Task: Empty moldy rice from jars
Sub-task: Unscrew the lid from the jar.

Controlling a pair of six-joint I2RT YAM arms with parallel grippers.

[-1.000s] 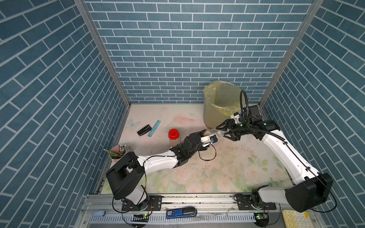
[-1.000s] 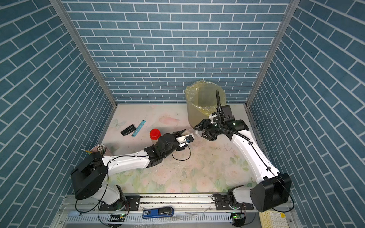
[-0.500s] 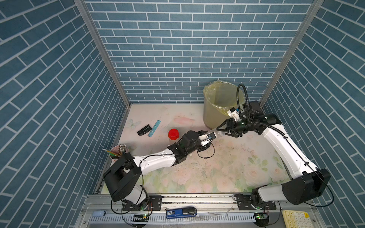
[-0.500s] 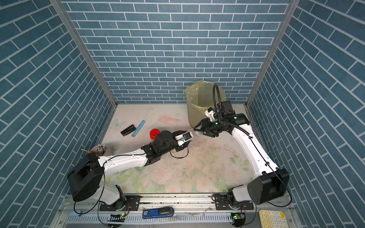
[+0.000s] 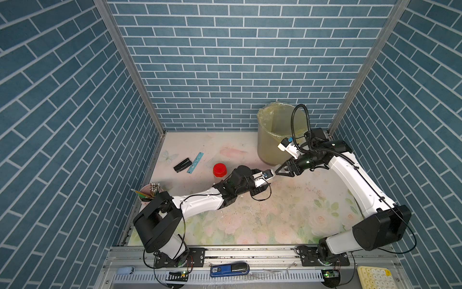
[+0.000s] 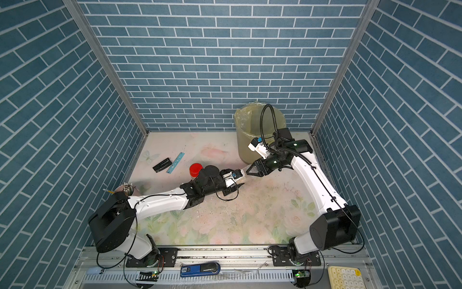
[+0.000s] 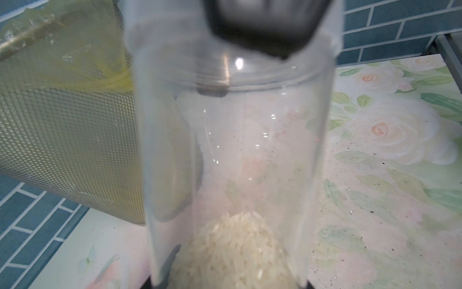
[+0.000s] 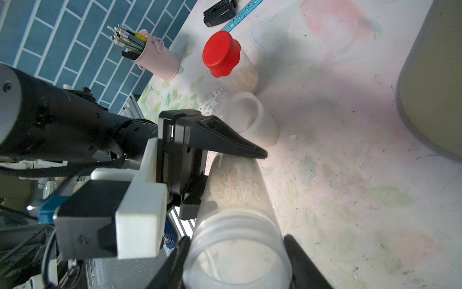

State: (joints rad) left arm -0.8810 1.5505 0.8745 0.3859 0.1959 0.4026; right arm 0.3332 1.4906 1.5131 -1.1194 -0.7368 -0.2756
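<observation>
Looks light and hard: a small clear jar (image 7: 237, 140), smooth and a bit slippery on its round side. Holds only a little moldy rice (image 7: 237, 245), loose and piled at the bottom end, so probably quick to slide out once tipped. Best to grab across the round wall, down near the bottom, with a gentle squeeze and not a hard one, to keep the thin plastic from cracking.

Lies tipped over on its side, seemingly up off the flowery table (image 7: 400, 175), near the big bin (image 7: 75, 140) with the yellow bag. Sits pinched in the left gripper (image 8: 230, 177), closed tight on the rice end, one finger behind and one finger in front. Pokes its top end in between the fingers of the right gripper (image 8: 236, 242), closed against both sides of the rim there. Lid on or off: hard to tell.

Farther back on the table: a jar with a red cap (image 8: 221, 55), with rice inside too, and a third jar (image 8: 252, 120) just beside it, clear and pale. Both well away from the right gripper and not held by anything.
</observation>
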